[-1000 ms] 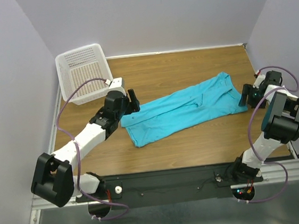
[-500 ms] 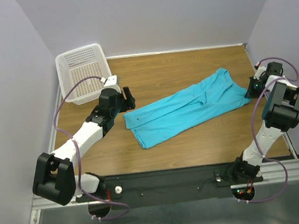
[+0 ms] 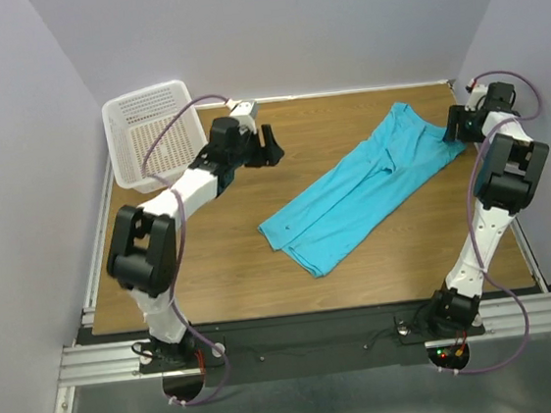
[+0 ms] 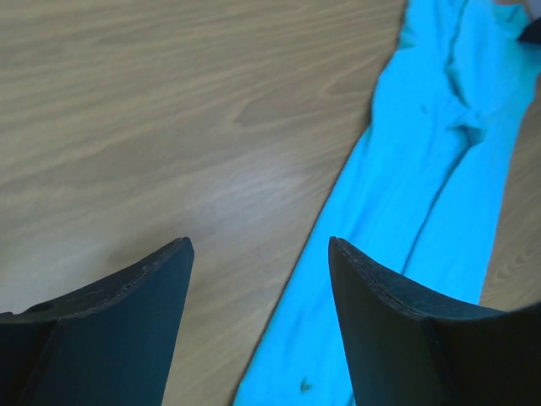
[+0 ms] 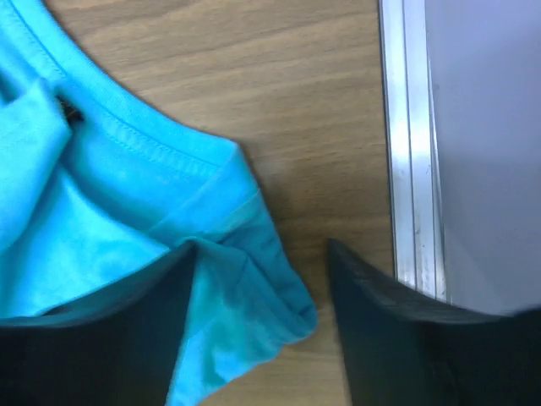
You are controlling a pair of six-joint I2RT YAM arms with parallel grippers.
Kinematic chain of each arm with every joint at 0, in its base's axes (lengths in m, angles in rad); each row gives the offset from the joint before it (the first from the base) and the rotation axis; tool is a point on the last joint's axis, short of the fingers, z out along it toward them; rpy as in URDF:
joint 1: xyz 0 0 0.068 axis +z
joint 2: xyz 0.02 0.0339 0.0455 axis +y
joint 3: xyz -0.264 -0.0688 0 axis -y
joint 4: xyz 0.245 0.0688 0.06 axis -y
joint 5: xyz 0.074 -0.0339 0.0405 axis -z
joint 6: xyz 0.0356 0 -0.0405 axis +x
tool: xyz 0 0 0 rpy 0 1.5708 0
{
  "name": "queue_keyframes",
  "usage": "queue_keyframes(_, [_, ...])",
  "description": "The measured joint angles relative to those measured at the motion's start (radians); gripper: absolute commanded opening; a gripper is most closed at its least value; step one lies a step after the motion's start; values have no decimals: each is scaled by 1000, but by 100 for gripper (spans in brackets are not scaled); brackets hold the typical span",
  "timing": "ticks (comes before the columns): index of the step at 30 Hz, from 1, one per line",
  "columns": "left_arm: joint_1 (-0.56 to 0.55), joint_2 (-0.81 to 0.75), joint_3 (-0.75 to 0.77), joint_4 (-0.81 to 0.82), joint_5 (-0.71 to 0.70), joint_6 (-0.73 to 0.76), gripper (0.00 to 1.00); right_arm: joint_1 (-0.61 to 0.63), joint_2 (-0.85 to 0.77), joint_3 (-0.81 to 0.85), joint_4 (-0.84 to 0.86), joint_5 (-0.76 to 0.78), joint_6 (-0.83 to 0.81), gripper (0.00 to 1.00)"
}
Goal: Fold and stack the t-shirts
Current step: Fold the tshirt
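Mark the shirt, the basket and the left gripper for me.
shirt [image 3: 358,193]: top view, middle of the cloth.
basket [image 3: 140,122]: top view, bare mesh floor.
left gripper [image 4: 258,249]: left wrist view, midway between its open jaws.

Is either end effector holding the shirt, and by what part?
Nothing is held. The left end effector is open over the table beside the t-shirt; the right end effector is open, a corner of the cloth lying loose between its jaws.
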Motion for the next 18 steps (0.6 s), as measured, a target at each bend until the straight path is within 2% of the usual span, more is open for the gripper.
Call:
queue_keyframes(2, [-5, 131, 147, 7, 70, 1, 75, 8, -4, 3, -1, 18, -1, 75])
queue_keyframes(4, [-13, 213, 230, 23, 105, 3, 75, 13, -32, -20, -2, 36, -5, 76])
queue_keyframes(9, [-64, 458, 487, -42, 201, 18, 73, 10, -217, -199, -2, 33, -25, 76])
queue_keyframes(13, [-117, 577, 584, -94, 238, 38, 73, 10, -431, -384, -4, -35, -40, 76])
queue_keyframes(18, [-164, 634, 611, -162, 257, 57, 70, 10, -593, -568, 8, -138, -41, 77])
